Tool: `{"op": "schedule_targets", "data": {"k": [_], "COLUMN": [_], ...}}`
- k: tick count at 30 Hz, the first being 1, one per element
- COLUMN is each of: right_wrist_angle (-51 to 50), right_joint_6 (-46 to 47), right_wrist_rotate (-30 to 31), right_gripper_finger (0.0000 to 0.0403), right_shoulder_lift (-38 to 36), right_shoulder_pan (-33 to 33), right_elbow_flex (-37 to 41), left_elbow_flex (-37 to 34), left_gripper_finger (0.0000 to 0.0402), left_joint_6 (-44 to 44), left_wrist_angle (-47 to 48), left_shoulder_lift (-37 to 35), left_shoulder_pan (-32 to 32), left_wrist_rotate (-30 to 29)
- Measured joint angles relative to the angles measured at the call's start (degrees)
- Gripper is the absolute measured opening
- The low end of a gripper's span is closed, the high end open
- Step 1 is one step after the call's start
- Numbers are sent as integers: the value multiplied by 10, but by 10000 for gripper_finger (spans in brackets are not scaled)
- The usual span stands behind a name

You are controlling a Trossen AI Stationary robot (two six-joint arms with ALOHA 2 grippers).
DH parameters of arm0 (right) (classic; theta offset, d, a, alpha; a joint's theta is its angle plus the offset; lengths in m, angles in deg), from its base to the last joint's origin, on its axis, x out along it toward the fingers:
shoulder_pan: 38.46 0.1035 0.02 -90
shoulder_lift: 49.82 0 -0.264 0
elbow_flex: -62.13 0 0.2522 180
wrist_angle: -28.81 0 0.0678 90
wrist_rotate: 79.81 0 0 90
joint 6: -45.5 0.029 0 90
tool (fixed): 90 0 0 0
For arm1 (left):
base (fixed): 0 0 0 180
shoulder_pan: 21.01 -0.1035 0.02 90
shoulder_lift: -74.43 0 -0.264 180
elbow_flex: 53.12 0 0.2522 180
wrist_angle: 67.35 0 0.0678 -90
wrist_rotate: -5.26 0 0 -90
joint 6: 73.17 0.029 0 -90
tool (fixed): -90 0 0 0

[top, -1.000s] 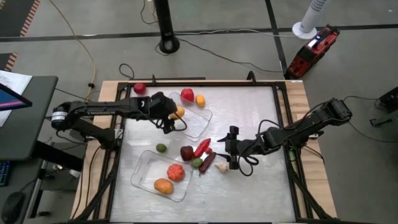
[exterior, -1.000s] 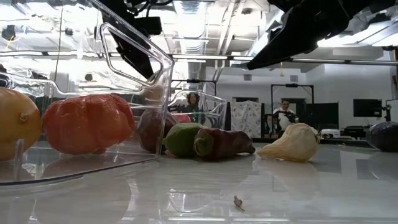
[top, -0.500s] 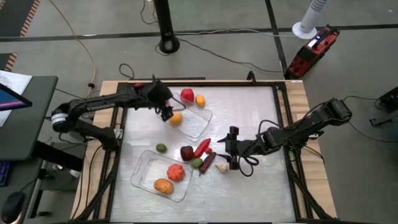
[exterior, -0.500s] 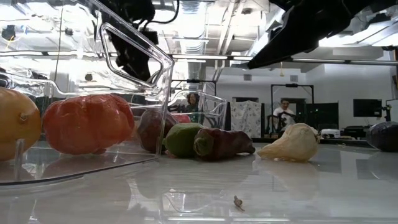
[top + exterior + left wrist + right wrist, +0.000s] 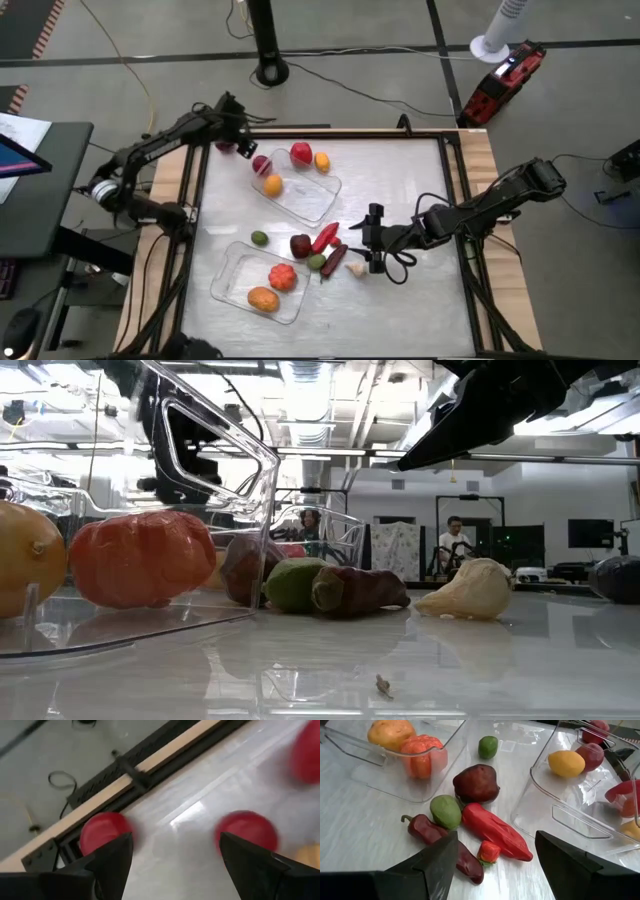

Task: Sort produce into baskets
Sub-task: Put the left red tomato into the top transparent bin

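Observation:
My left gripper (image 5: 243,150) (image 5: 175,836) hangs open and empty over the table's far left corner. A red ball (image 5: 102,831) by the wooden edge and a dark red fruit (image 5: 247,831) lie ahead of it. The far clear basket (image 5: 322,196) holds that dark red fruit (image 5: 262,163) and an orange one (image 5: 272,184). The near basket (image 5: 228,272) holds a red-orange tomato (image 5: 283,277) and an orange fruit (image 5: 263,298). My right gripper (image 5: 372,238) (image 5: 496,836) is open, just right of a loose pile: red pepper (image 5: 495,832), maroon chili (image 5: 437,840), green fruit (image 5: 445,811), maroon fruit (image 5: 476,782), garlic (image 5: 357,268).
A red fruit (image 5: 301,153) and a small orange one (image 5: 321,160) lie at the far basket's far end. A lime (image 5: 259,237) lies between the baskets. A black frame (image 5: 455,200) and wooden rim edge the table. Bare tabletop lies right of the pile.
My left gripper has gone from over the far basket toward the table's far left corner. The orange fruit stays in that basket. A dark red fruit shows in the basket where the arm covered it. My right arm has kept still.

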Motion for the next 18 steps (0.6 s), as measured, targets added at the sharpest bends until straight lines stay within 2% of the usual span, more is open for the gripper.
{"op": "schedule_targets", "data": {"k": [2, 6, 11, 18], "right_wrist_angle": [0, 0, 0, 0], "right_joint_6": [0, 2, 1, -3], "right_wrist_rotate": [0, 0, 0, 0], "right_gripper_finger": [292, 292, 292, 292], "right_shoulder_lift": [0, 0, 0, 0], "right_shoulder_pan": [0, 0, 0, 0], "right_elbow_flex": [0, 0, 0, 0], "left_elbow_flex": [0, 0, 0, 0], "left_gripper_finger": [280, 283, 309, 363], "left_joint_6": [-4, -1, 12, 1], "left_wrist_angle": [-5, -22, -23, -25], "left_shoulder_lift": [25, 67, 90, 110], "left_shoulder_pan": [-15, -27, -30, -53], "left_wrist_rotate": [-7, -63, -109, -79]}}
